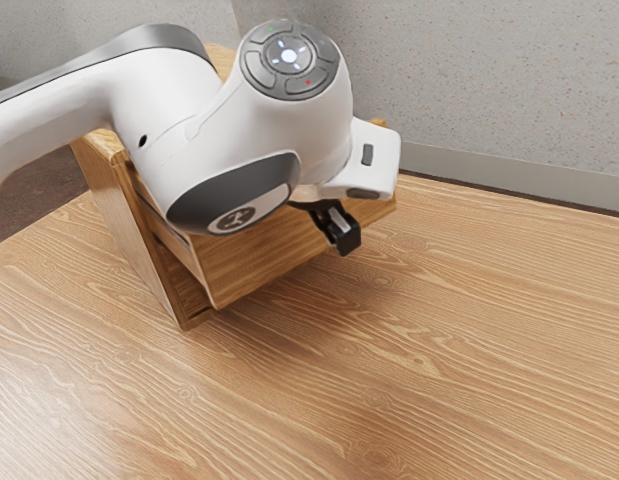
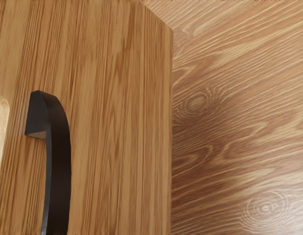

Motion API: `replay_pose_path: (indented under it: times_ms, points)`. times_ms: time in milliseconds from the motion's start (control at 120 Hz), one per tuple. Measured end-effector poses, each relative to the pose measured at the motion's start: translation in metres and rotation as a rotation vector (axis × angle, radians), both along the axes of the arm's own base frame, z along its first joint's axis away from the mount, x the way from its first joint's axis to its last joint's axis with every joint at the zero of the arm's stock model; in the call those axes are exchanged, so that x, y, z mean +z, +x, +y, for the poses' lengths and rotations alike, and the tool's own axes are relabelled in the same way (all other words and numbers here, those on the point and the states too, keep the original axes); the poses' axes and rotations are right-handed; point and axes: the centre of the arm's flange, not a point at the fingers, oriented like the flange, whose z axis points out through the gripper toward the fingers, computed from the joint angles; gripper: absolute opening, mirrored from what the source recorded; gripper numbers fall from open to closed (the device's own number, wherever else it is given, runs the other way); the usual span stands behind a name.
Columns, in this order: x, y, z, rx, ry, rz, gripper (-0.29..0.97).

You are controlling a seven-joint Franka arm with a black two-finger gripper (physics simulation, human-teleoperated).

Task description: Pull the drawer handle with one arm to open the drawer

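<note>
**Position.** The pincer (image 1: 339, 228) hangs below the white arm (image 1: 239, 120), close in front of the drawer (image 1: 251, 268), which sits in a wooden cabinet (image 1: 129, 215) on the counter (image 1: 439, 350). The pincer is above the counter and clear of it. Whether it is set wide or narrow cannot be told.

**Governing relation.** The handle (image 2: 52, 161), a black curved bar, is mounted on the drawer front (image 2: 112, 88), directly ahead of the pincer and offset to one side, away from the panel's free edge. Its long axis runs parallel to that edge. One end of the bar is in sight, where it bends back onto the wood.

**Judgement.** The grasp is not yet made. The pincer must shift sideways along the panel, away from the edge, until the bar lies across its gap. It then closes and draws straight back from the panel.

**View coverage.**
- Exterior view: the height of the pincer over the counter and its closeness to the drawer.
- Wrist view: the handle's shape, its axis and its offset from the panel edge.
</note>
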Motion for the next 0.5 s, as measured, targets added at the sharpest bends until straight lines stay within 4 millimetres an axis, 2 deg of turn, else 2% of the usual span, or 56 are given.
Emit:
replay_pose_path:
  times_ms: [225,325,392,500]
  points:
    - [0.000,-0.003,-0.007,0.021,0.008,-0.011,0.67]
    - [0.016,-0.006,-0.012,0.039,-0.006,-0.032,0.68]
    - [0.020,-0.011,-0.023,0.044,-0.060,-0.018,0.68]
    - [0.022,-0.028,-0.051,0.061,-0.269,0.089,0.68]
